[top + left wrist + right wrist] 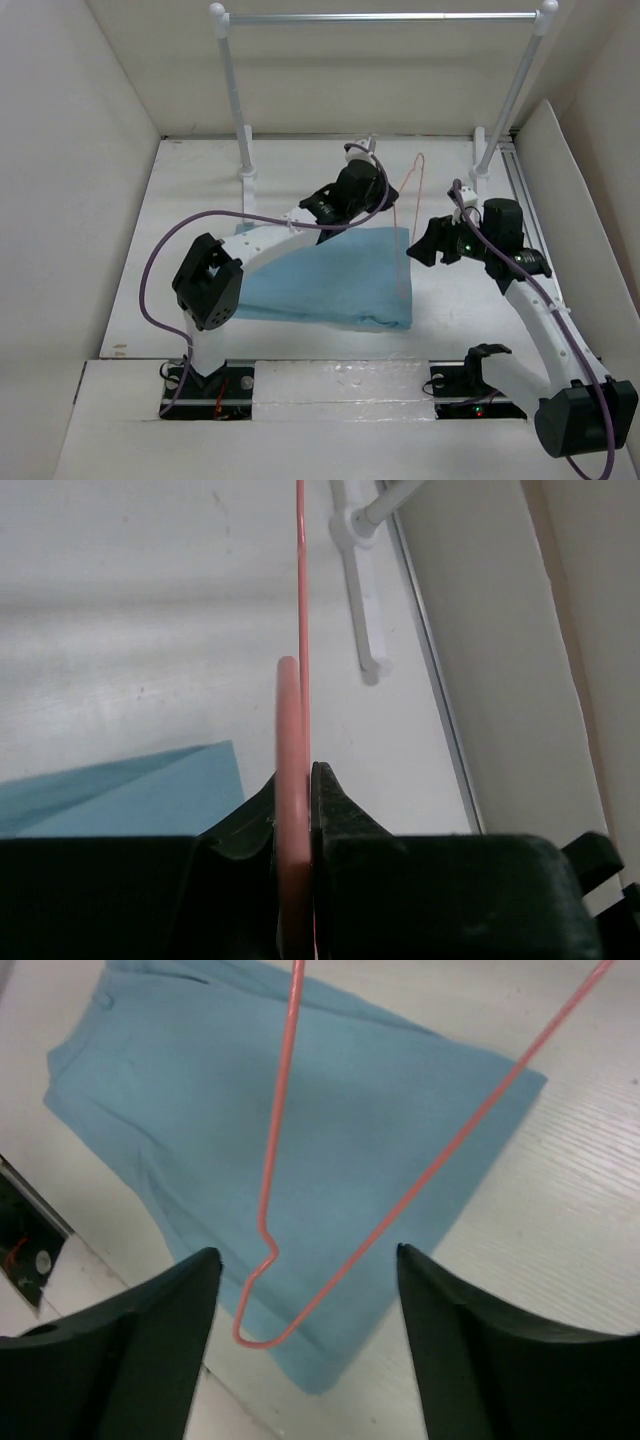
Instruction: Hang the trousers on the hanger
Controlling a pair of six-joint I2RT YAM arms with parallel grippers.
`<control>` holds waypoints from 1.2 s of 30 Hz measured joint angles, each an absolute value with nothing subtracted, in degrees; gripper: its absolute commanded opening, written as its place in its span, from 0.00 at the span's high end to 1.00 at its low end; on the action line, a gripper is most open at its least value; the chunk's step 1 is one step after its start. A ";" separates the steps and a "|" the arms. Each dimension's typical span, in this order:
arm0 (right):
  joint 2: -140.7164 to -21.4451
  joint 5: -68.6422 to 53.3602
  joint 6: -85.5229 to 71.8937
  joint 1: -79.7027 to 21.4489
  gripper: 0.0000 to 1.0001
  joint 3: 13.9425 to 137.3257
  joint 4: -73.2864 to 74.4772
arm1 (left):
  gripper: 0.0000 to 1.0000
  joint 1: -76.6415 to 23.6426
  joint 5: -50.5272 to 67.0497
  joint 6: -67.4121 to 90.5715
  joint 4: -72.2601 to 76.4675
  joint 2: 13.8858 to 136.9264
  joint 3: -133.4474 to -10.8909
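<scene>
Pinching the hanger (301,600), the left end effector (297,785) is clamped on its thin, springy wire. The right end effector (305,1257) gapes empty beside it. Soft, light trousers (330,280) lie folded on the table (300,170) below; an edge looks the best place to grip.

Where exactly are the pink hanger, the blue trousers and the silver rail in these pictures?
hanger (280,1090), right wrist view, on its long straight wire.
trousers (330,285), top external view, middle of the folded cloth.
silver rail (380,17), top external view, middle of the horizontal bar.
</scene>
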State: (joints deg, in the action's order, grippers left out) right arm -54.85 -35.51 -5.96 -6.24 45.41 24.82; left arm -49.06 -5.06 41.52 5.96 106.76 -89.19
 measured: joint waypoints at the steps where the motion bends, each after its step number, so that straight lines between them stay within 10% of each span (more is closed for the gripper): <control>1: -54.78 -35.18 -4.45 -5.85 0.18 46.15 27.16 | 1.00 -49.25 -5.34 42.72 6.37 105.91 -86.87; 6: -54.24 -33.76 2.28 -4.10 0.23 49.43 36.36 | 1.00 -53.32 -7.27 47.59 8.58 104.40 -79.48; 9: -52.97 -33.08 4.29 -4.01 0.70 49.28 39.03 | 1.00 -55.77 -7.07 50.54 10.57 104.38 -76.27; 12: -52.01 -33.19 4.29 -4.01 0.94 47.11 37.89 | 1.00 -56.55 -6.72 53.28 12.40 104.38 -72.97; 21: -61.93 -34.39 0.67 -6.61 0.48 34.79 24.67 | 1.00 -57.82 -11.16 57.14 14.15 104.40 -68.84; 36: -68.18 -21.82 -9.98 -13.58 0.43 28.56 8.73 | 1.00 -58.96 -14.46 60.34 18.65 107.35 -64.42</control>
State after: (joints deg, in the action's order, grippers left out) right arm -68.18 -21.82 -9.98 -13.58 28.56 8.73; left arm -58.96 -14.46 60.34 18.65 107.35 -64.42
